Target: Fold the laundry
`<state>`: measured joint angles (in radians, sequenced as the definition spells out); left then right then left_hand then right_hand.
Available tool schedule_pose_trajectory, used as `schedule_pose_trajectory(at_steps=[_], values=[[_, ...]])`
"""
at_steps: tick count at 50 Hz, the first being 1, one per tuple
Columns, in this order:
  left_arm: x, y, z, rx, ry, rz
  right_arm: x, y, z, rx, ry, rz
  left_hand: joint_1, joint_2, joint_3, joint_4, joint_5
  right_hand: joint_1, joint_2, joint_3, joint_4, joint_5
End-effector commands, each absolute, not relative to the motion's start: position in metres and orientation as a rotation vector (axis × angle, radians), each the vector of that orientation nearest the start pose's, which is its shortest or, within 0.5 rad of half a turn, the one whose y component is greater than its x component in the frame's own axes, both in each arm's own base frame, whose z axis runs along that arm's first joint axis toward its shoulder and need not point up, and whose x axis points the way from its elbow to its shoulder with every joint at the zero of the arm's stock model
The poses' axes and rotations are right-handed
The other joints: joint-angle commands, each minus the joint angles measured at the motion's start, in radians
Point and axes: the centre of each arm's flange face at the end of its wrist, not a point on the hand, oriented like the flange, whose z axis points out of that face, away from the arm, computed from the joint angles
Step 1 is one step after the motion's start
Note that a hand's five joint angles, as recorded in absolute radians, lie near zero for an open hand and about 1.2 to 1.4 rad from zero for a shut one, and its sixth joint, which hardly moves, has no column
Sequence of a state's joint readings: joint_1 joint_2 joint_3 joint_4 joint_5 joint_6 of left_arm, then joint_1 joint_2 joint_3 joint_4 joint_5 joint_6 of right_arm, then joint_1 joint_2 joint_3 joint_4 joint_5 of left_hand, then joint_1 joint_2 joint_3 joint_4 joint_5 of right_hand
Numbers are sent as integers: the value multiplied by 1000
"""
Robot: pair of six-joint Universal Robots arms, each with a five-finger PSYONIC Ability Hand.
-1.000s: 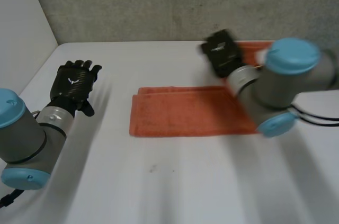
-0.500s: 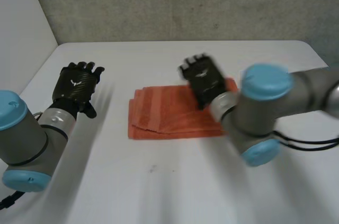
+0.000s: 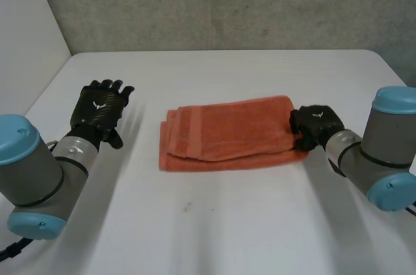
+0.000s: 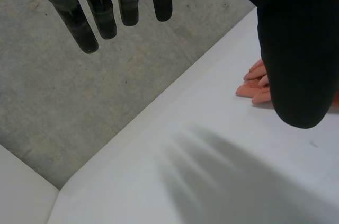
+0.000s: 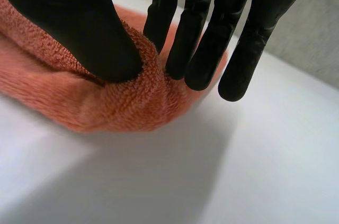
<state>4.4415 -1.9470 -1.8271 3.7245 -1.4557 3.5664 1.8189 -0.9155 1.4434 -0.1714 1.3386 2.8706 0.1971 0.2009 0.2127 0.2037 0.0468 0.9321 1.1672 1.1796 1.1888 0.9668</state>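
Mostly done: towel (image 3: 227,133) lies folded on counter (image 3: 214,223); right hand (image 3: 315,124) pinches its end, left hand (image 3: 97,107) spread, idle. Another fold possibly left.

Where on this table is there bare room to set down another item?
Bare table lies between the towel and the near edge, and between towel and back wall. A narrower gap separates the open left hand from the towel. Crowded: the towel's end pinched by the right hand.
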Motion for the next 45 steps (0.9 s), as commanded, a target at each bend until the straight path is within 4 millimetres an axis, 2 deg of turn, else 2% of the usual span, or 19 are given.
schedule_pose_trajectory(at_steps=[1, 2, 3, 7, 10, 14, 16, 17, 18, 19, 21, 22, 24, 25, 26, 32, 38, 42, 45], values=[[-230, -297, 165, 886, 2071, -2158, 274, -349, 164, -977, 2134, -1935, -1, -5, -17, -8, -25, 464, 229, 217, 207, 255], [-230, -297, 165, 886, 2071, -2158, 287, -343, 169, -1015, 2086, -1947, -1, -5, -17, -8, -25, 464, 229, 217, 207, 255], [-230, -297, 165, 884, 2071, -2157, 318, -325, 181, -1098, 1960, -1964, -1, -5, -17, -8, -25, 464, 229, 217, 207, 255], [-231, -296, 166, 885, 2069, -2160, 367, -287, 194, -1219, 1774, -1958, -4, -8, -20, -11, -28, 464, 229, 217, 207, 255], [-232, -296, 167, 884, 2064, -2164, 402, -253, 166, -1364, 1680, -1856, -7, -11, -23, -14, -31, 464, 229, 217, 207, 255], [-232, -297, 170, 879, 2054, -2176, 422, -221, 139, -1513, 1573, -1754, -7, -11, -23, -14, -31, 464, 229, 217, 207, 255], [-232, -298, 171, 875, 2052, -2180, 423, -220, 134, -1535, 1559, -1754, -4, -8, -20, -11, -28, 430, 195, 183, 174, 221], [-233, -298, 173, 868, 2046, -2185, 423, -221, 134, -1531, 1564, -1762, -4, -8, -20, -11, -28, 247, 12, -1, -10, 38], [-232, -299, 173, 860, 2046, -2182, 421, -224, 140, -1514, 1570, -1782, -4, -8, -20, -11, -28, -240, -475, -488, -497, -450], [-232, -301, 175, 852, 2037, -2191, 421, -224, 140, -1514, 1570, -1782, -4, -8, -20, -11, -28, -245, -480, -493, -502, -454], [-234, -302, 179, 849, 2027, -2207, 417, -231, 146, -1459, 1621, -1810, -1, -5, -17, -8, -25, -701, -936, -948, -957, -910], [-237, -302, 184, 851, 2011, -2227, 412, -239, 157, -1374, 1666, -1836, -1, -5, -17, -8, -25, -758, -993, -1005, -1014, -967], [-241, -302, 187, 854, 2005, -2243, 408, -242, 165, -1324, 1687, -1847, 2, -2, -14, -5, -23, -758, -993, -1005, -1014, -967], [-245, -302, 191, 859, 1997, -2265, 393, -259, 187, -1133, 1746, -1865, 5, 1, -11, -2, -20, -758, -993, -1005, -1014, -967], [-252, -303, 198, 856, 1990, -2306, 386, -266, 193, -1067, 1768, -1865, 13, 10, -2, 7, -11, -758, -993, -1005, -1014, -967], [-280, -301, 213, 817, 2132, -2419, 345, -300, 209, -726, 1875, -1802, 40, 36, 24, 33, 16, -758, -993, -1005, -1014, -967], [-328, -293, 203, 828, 2455, -2405, 324, -314, 201, -601, 1973, -1681, 43, 39, 27, 36, 19, -758, -993, -1005, -1014, -967], [-340, -294, 193, 826, 2548, -2358, 322, -316, 184, -614, 2037, -1601, 43, 39, 27, 36, 19, -758, -993, -1005, -1014, -967], [-345, -301, 164, 792, 2654, -2202, 326, -320, 167, -627, 2074, -1533, 58, 54, 42, 51, 33, -758, -993, -1005, -1014, -967]])
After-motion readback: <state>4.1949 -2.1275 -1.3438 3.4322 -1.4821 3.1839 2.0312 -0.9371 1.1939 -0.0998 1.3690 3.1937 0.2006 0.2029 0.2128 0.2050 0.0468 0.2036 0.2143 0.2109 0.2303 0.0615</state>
